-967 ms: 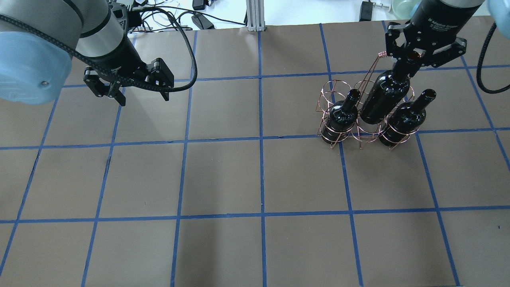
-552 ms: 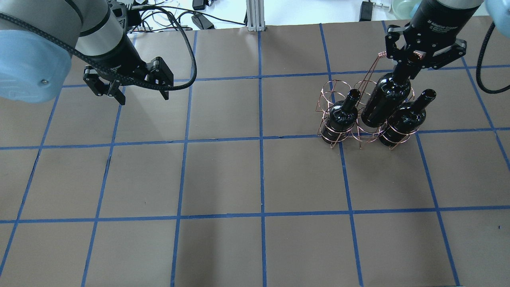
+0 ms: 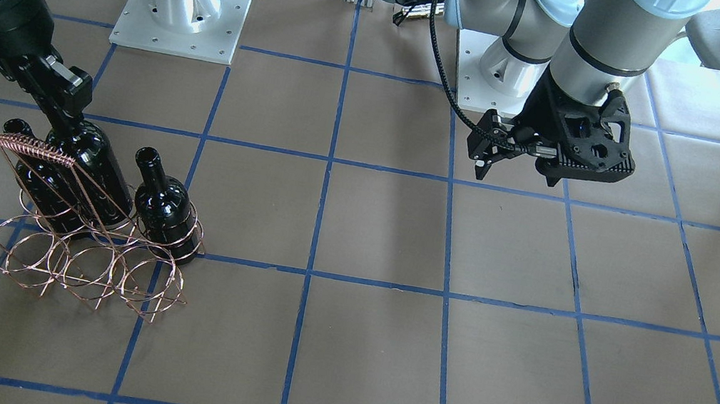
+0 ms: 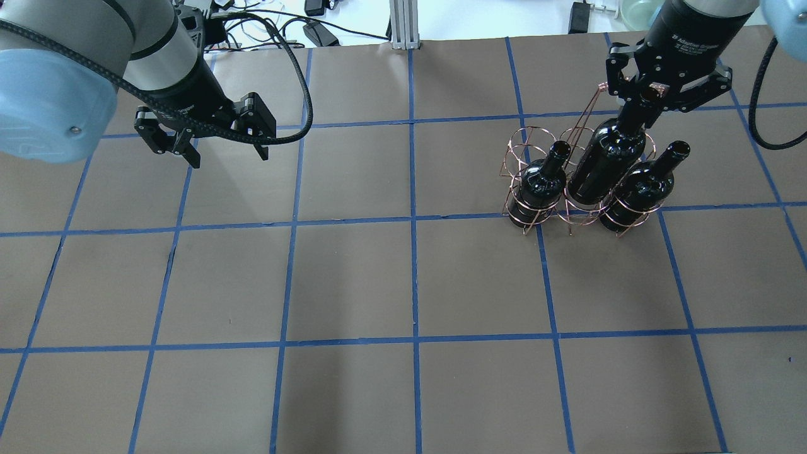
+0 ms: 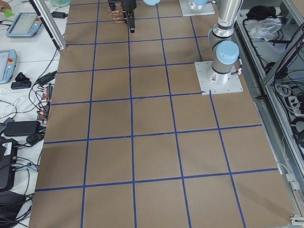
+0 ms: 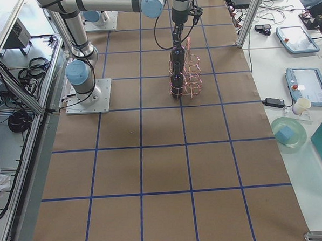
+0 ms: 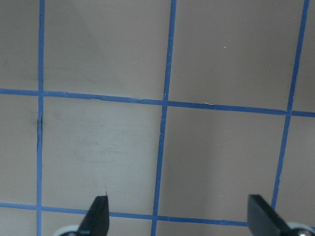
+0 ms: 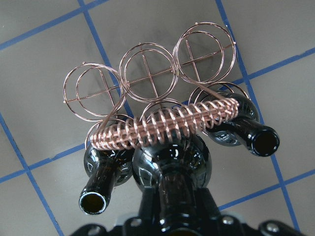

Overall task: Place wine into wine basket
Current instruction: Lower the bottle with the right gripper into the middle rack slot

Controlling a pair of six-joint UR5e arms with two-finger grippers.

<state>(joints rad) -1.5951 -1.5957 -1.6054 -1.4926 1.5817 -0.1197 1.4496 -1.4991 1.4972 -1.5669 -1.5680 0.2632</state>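
Wine (image 4: 608, 165) hangs by its neck from the right gripper (image 4: 649, 94), jaws clamped on the glass, held upright so its body threads the middle ring of the wine basket (image 4: 528, 133) between two neighbour bottles (image 4: 541, 184). Left gripper (image 4: 226, 154) hovers well apart, jaws wide, empty.

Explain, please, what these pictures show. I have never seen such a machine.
This is a robot with two arms at a table covered in brown paper with blue tape lines. Four fixed cameras watch it: one behind and above the robot, one facing it, one at each table end. Two more sit on the wrists. On the table stands a copper wire wine basket with six rings. Two black bottles stand in the outer rings of the row nearer the robot. The right end effector is shut on the neck of a third wine bottle, whose lower part is in the middle ring. The left end effector is open and empty.
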